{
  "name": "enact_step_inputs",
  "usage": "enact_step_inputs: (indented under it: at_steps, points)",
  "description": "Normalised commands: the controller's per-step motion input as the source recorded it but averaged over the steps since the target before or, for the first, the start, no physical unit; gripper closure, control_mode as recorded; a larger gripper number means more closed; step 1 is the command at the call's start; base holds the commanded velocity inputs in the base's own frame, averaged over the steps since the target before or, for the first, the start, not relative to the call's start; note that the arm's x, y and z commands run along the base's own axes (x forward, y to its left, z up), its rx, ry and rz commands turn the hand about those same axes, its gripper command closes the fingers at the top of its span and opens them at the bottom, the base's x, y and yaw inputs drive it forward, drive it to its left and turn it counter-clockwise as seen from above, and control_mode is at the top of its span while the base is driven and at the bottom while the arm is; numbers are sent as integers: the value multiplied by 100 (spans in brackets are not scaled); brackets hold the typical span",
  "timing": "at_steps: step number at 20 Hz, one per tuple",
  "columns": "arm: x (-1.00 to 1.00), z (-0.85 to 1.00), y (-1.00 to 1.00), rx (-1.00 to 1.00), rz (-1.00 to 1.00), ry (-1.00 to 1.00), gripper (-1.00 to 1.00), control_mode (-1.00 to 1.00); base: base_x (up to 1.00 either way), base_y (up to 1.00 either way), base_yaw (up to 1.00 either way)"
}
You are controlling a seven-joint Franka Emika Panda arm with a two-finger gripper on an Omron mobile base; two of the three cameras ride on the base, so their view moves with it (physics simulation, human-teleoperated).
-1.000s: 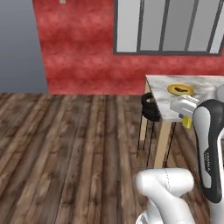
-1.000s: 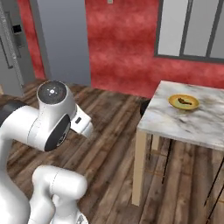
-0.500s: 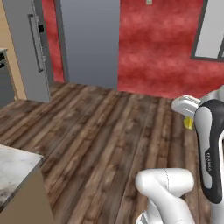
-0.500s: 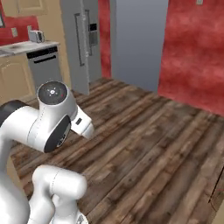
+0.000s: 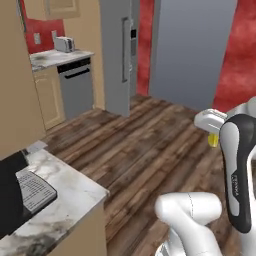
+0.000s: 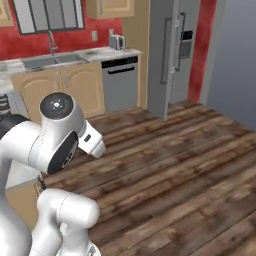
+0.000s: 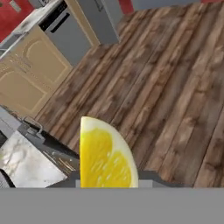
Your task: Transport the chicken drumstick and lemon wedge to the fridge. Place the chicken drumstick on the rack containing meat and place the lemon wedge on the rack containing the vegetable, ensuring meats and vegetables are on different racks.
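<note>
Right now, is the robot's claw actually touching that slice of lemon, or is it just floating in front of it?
Touching. In the hand view the lemon wedge stands upright from the shut gripper, high above the wood floor, so the gripper is pinching its lower edge.

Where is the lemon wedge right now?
The lemon wedge sits bottom centre in the hand view, held in the shut gripper above the wood floor; the fridge stands ahead.

Grey fridge (image 6: 170, 55) stands closed beyond wooden floor (image 6: 180, 170). Dishwasher (image 6: 120, 82) sits left of it under counter (image 6: 75, 56); toaster (image 6: 117, 42) on top, sink (image 6: 47, 60) further left, window (image 6: 49, 14) above.
</note>
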Motion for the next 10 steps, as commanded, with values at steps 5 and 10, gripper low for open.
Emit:
enact_step_inputs:
  at_steps: [5, 10]
  points:
    - [0, 0, 0, 0, 0, 0, 100, 100, 100, -49, 40]
    - [0, 0, 0, 0, 0, 0, 100, 100, 96, -95, 37]
